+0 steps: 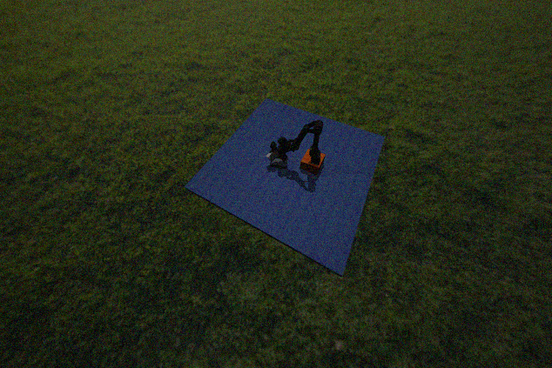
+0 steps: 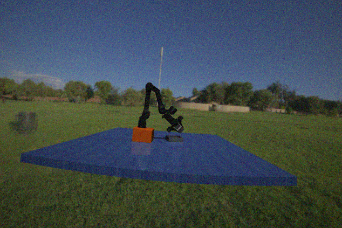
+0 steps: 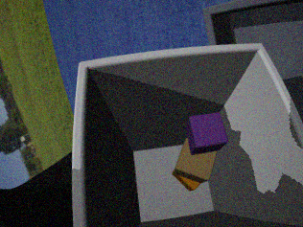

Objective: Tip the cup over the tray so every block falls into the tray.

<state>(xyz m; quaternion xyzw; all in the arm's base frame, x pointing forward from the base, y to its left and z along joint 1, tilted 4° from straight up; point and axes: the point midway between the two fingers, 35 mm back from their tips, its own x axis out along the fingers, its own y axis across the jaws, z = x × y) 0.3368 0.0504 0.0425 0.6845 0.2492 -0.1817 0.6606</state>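
My gripper (image 1: 274,152) (image 2: 176,126) is shut on the pale grey, square-mouthed cup (image 1: 268,156) (image 2: 179,128) (image 3: 173,54) and holds it tilted in the air, just above the shallow grey tray (image 1: 279,163) (image 2: 174,138) (image 3: 268,39). In the wrist view the cup's inside shows a purple block (image 3: 207,133) on top of a tan block (image 3: 196,160), with an orange block (image 3: 190,182) partly hidden under them. They lie deep in the cup. The tray shows at the upper right of the wrist view, beyond the rim; only part of its inside is visible there.
The arm's orange base block (image 1: 307,159) (image 2: 143,135) stands on the blue mat-like table top (image 1: 312,217) (image 2: 110,153) beside the tray. Grass surrounds the table top. A pale pole, trees and a low wall are far behind.
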